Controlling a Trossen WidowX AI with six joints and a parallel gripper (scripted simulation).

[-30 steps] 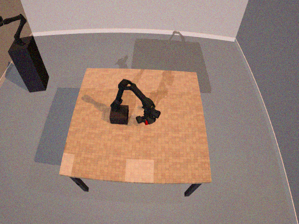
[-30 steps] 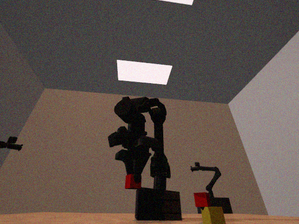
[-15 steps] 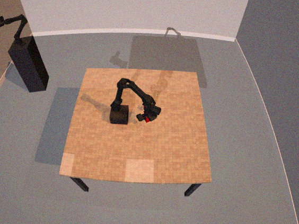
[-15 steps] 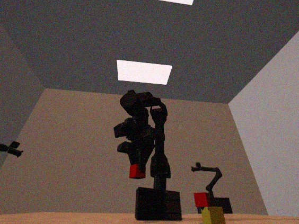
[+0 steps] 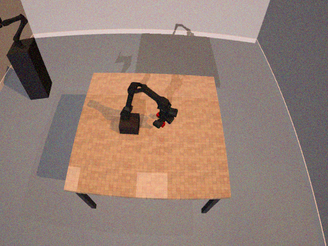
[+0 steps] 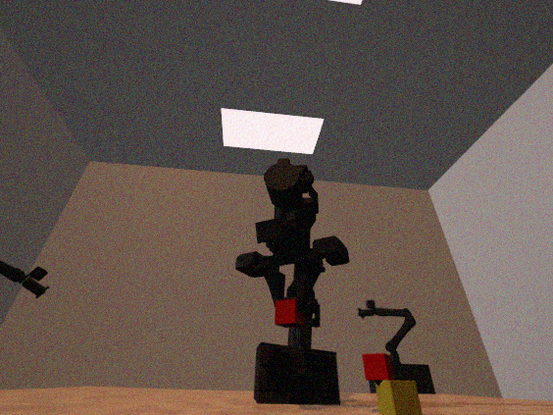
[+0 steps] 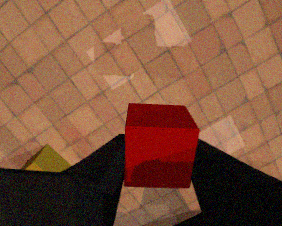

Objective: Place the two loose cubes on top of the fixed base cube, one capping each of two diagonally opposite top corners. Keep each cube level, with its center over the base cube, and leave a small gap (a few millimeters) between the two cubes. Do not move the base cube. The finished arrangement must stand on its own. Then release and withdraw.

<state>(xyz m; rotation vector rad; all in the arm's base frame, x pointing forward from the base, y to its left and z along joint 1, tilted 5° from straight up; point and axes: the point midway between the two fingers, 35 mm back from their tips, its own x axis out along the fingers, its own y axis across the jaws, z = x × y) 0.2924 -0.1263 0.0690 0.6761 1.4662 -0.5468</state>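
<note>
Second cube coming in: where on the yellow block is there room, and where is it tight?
Free: in the exterior view, the yellow base cube's top to the right of the small red cube seated on it; nothing stands there. Tight: beside that seated cube, and toward the black arm pedestal. The claw holds the second red cube aloft.
</note>
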